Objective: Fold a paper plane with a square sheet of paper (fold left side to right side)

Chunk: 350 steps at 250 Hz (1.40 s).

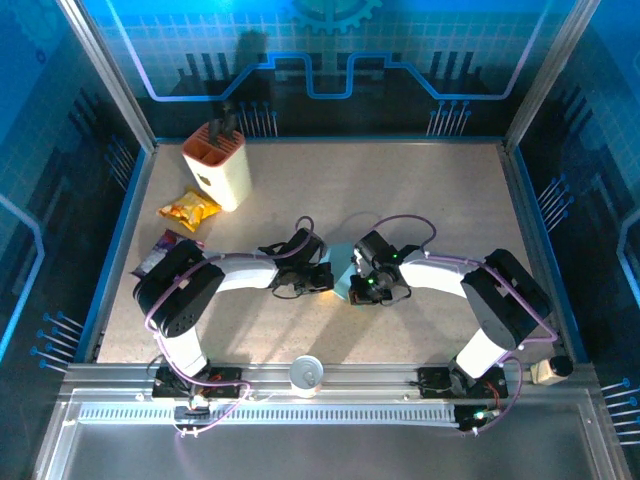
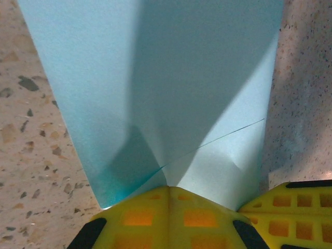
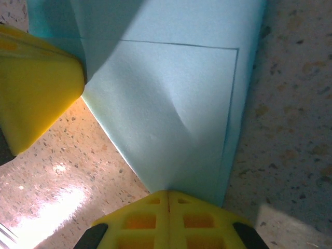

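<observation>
The square sheet of paper (image 1: 343, 283) is light blue and lies partly folded at the table's middle, between my two grippers. In the left wrist view the sheet (image 2: 155, 78) rises in a tent shape to my left gripper (image 2: 168, 189), whose yellow jaws are shut on its near edge. A thin crease runs across the paper toward the right. In the right wrist view a folded-over flap of the sheet (image 3: 171, 104), slightly dented, narrows into my right gripper (image 3: 168, 193), which is shut on its corner. The left gripper's yellow finger (image 3: 36, 88) touches the flap's left edge. From above, the two grippers (image 1: 325, 278) (image 1: 362, 285) nearly meet.
A cream knife block (image 1: 217, 165) stands at the back left. In front of it lie a yellow snack packet (image 1: 188, 208) and a purple snack packet (image 1: 160, 250). A white cup (image 1: 307, 375) sits on the front rail between the arm bases.
</observation>
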Each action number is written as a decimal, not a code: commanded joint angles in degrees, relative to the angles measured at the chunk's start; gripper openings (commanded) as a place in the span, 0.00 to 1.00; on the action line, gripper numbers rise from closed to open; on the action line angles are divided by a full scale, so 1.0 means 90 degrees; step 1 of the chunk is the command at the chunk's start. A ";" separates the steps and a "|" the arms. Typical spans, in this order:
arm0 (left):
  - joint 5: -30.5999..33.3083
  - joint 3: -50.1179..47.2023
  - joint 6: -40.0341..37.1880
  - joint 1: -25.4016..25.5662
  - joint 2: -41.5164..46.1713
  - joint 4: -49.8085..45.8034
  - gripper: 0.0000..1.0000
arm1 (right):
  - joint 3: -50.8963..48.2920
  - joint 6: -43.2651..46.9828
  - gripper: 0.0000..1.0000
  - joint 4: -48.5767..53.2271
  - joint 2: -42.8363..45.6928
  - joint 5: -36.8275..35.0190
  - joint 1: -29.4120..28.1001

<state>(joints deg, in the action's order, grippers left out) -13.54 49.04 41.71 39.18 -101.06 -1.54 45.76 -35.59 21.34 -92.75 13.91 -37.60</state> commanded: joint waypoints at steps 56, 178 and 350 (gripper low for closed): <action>0.0293 0.0031 -0.0218 0.0011 -0.0204 -0.0395 0.00 | 0.0043 -0.0215 0.00 -0.0348 0.0378 0.0613 -0.0128; 0.0314 0.0113 -0.0270 0.0012 -0.0199 -0.0519 0.00 | 0.0490 -0.0279 0.00 -0.0746 -0.0508 0.0485 -0.0226; 0.0478 0.0167 -0.0288 -0.0027 -0.0280 -0.0669 0.00 | 0.0032 -0.0445 0.00 -0.0108 -0.0444 0.0203 -0.0158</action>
<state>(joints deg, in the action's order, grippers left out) -12.16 50.19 40.32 39.18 -101.38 -3.27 48.60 -38.83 14.20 -97.97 17.12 -38.94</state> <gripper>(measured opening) 0.067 0.062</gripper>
